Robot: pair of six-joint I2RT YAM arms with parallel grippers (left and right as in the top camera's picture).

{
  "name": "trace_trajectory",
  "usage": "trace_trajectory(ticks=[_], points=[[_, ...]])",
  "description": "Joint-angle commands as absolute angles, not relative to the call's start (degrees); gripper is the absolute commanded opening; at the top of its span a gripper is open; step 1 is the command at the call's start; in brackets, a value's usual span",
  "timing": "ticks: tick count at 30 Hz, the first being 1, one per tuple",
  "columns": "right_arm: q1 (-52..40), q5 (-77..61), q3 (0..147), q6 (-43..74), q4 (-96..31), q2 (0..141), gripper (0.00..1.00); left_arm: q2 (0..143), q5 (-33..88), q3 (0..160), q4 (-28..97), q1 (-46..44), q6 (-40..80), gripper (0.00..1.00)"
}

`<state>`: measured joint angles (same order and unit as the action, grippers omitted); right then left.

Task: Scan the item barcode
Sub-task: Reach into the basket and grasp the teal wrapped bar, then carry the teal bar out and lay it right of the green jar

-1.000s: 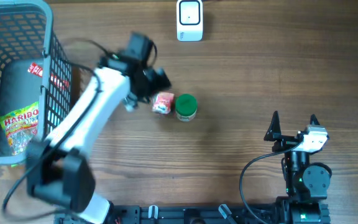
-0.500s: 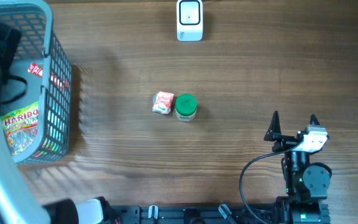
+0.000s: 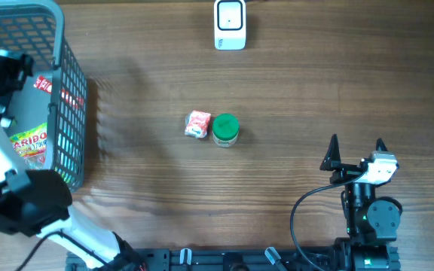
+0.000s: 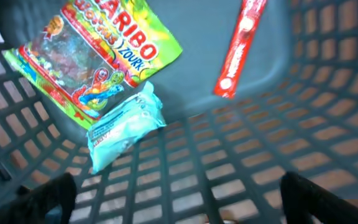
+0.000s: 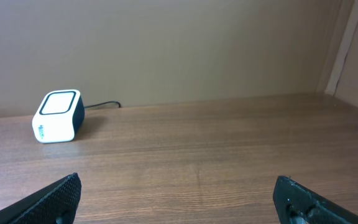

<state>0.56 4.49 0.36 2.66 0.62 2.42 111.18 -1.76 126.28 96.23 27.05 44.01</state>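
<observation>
The wooden tabletop (image 3: 315, 90) is the biggest thing. At its left edge stands a blue basket (image 3: 70, 113). The left end effector (image 4: 185, 202) hangs over it, wide open and holding nothing. In the basket lie a Haribo bag (image 4: 98, 59), a light blue packet (image 4: 124, 127) touching it, and a red stick (image 4: 240, 46). The right end effector (image 3: 356, 147) is at the near right, open and empty too. The white scanner (image 3: 230, 24) sits at the far edge. In the middle, a green-lid jar (image 3: 225, 129) touches a small red packet (image 3: 197, 124).

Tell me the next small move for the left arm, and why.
Probably lower the left gripper toward the blue packet. The gripper is open and empty over the basket, and that packet lies nearest to it, against the Haribo bag; nothing is picked for scanning yet.
</observation>
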Motion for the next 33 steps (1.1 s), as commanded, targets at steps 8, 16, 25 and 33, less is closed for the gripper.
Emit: trace_trajectory(ticks=[8, 16, 25, 33], points=[[0.38, 3.75, 0.32, 1.85, 0.78, 2.15, 0.99, 121.67, -2.96, 114.56, 96.49, 27.92, 31.11, 0.9], [0.38, 3.75, 0.32, 1.85, 0.78, 2.15, 1.0, 122.32, -5.63, 102.61, 90.61, 28.14, 29.74, 0.89], [0.38, 3.75, 0.32, 1.87, 0.78, 2.15, 1.0, 122.26, -5.69, 93.01, 85.45, 28.14, 28.67, 0.04], [0.38, 3.75, 0.32, 1.87, 0.78, 2.15, 1.0, 120.92, -3.18, 119.09, 96.62, 33.26, 26.06, 0.04]])
